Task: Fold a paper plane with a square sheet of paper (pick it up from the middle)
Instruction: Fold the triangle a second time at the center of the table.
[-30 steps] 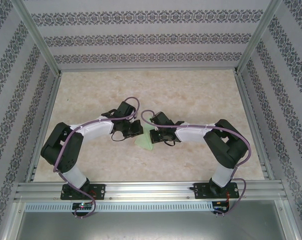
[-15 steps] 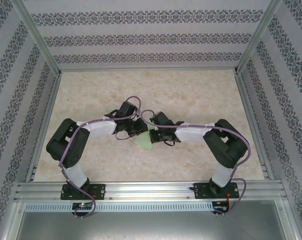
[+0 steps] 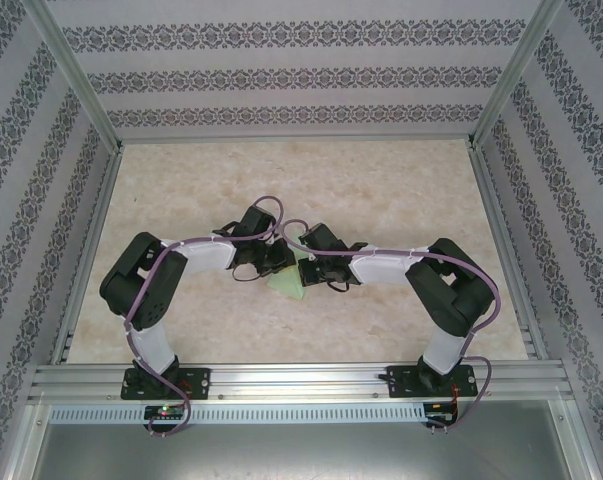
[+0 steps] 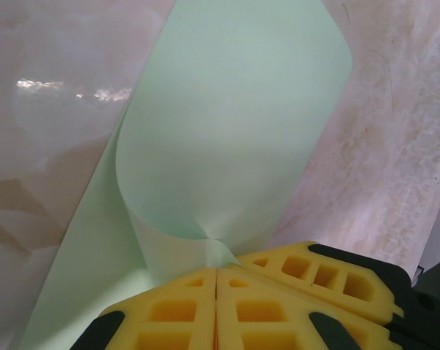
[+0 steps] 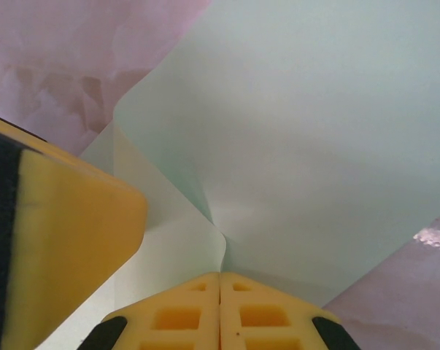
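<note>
Both arms reach in from the near edge and meet over the middle of the table (image 3: 401, 190). The pale green sheet of paper (image 3: 288, 287) sits there, with a corner pointing toward the near side. Over its middle, the left gripper (image 4: 216, 271) and right gripper (image 5: 220, 275) sit just beside each other. Only the right one is clamped on the sheet, which curls up from the table.

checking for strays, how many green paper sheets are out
1: the square sheet of paper, mid-table, pinched by right gripper; more may be hidden under the grippers.
</note>
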Robot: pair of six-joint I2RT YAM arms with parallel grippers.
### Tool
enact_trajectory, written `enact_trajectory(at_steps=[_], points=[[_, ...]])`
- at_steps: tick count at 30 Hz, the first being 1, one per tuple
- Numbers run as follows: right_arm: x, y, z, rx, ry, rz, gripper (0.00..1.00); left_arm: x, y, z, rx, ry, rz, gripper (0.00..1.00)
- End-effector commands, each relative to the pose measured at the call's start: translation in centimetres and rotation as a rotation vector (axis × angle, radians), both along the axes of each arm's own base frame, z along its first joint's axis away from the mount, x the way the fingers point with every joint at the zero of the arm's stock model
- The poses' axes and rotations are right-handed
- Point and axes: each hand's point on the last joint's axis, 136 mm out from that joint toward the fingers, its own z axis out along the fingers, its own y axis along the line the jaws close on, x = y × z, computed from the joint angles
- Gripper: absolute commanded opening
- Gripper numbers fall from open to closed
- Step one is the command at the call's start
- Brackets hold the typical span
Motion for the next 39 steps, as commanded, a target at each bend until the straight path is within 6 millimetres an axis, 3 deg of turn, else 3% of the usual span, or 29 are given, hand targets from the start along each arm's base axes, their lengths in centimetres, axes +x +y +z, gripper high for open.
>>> enact_trajectory(at_steps=[1, 12, 14, 20, 23, 29, 33, 39], points=[[-0.2, -0.6, -1.3, -0.024, 0.025, -0.017, 0.07, -0.3, 0.0, -1.5, 0.028, 0.015, -0.005, 0.09], [0.1, -0.4, -0.6, -0.007, 0.021, -0.023, 0.1, -1.4, 1.9, -4.0, 0.13, 0.055, 0.01, 0.07], [0.3, -0.2, 0.3, 0.016, 0.016, -0.031, 0.11, -1.5, 2.0, -4.2, 0.138, 0.057, 0.008, 0.07], [1.6, -1.3, 5.4, 0.105, -0.056, -0.109, 0.31, -1.8, 2.2, -4.5, 0.147, 0.062, 0.001, 0.07], [1.4, -1.9, 6.6, 0.136, -0.066, -0.123, 0.32, -1.7, 2.1, -4.5, 0.145, 0.062, -0.002, 0.06], [-0.9, 2.1, 7.7, 0.343, 0.05, -0.028, 0.16, -1.6, 2.1, -4.3, 0.144, 0.057, -0.002, 0.06], [-2.0, 4.0, 6.5, 0.366, 0.135, -0.013, 0.07, -1.5, 2.0, -4.0, 0.139, 0.05, -0.003, 0.06], [-3.0, 5.2, 4.5, 0.354, 0.201, -0.008, 0.04, -1.6, 2.1, -4.1, 0.143, 0.054, -0.004, 0.06]])
